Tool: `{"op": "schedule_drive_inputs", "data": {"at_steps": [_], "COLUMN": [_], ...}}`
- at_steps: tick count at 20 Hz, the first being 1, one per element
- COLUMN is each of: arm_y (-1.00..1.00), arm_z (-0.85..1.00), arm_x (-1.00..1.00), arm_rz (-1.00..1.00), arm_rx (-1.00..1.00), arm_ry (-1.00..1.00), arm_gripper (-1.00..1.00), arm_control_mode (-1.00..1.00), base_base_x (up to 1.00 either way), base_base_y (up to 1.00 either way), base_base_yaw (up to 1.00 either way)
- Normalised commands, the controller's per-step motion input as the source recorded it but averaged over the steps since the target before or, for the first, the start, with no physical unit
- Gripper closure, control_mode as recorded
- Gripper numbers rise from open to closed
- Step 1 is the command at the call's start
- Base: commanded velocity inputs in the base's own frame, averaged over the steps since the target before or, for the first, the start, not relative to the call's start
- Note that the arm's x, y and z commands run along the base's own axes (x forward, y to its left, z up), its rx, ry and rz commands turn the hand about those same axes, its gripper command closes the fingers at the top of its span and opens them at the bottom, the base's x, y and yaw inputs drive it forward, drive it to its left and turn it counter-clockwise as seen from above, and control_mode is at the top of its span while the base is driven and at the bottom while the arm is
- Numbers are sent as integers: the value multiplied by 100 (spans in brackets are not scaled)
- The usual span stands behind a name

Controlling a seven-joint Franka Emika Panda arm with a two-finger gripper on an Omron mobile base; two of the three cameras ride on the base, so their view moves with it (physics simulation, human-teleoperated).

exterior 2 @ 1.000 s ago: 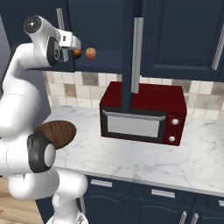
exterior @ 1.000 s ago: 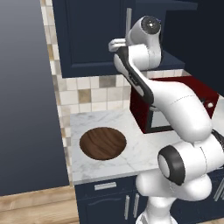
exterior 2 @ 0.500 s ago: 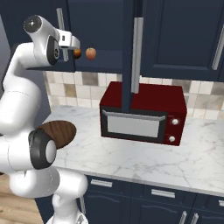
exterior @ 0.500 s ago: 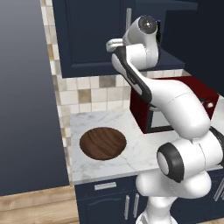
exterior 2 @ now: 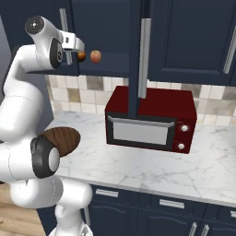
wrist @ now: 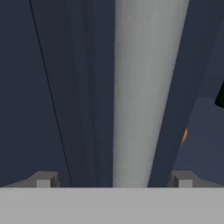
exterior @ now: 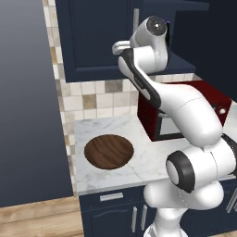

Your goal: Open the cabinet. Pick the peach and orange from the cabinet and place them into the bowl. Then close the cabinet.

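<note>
Cabinet doors of dark navy, panelled wood are seen at the top of the left base view, above a marble counter on which a wide, shallow dark brown wooden bowl rests near the front left corner, beside a dark red microwave. From the right base view, a small reddish-pink peach and a small orange-brown orange are shown side by side at the cabinet's lower edge, with the two-finger gripper raised just beside them. Through the hand view, a long silver bar handle is framed between the widely parted fingertips, and nothing is gripped.
</note>
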Motion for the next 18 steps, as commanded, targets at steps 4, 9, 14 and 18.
{"op": "schedule_drive_inputs", "data": {"at_steps": [4,9,14,18], "arm_y": [2,0,0,-2], "arm_z": [-2,-1,0,0], "arm_x": [1,-15,3,6], "arm_rz": [0,-11,-12,-3], "arm_rx": [0,0,0,0], "arm_ry": [0,0,-2,-1], "arm_gripper": [100,100,100,100], "arm_control_mode": [-100,-100,-100,-100], "base_base_x": [0,0,0,0], "base_base_y": [0,0,0,0], "base_base_yaw": [0,0,0,0]}}
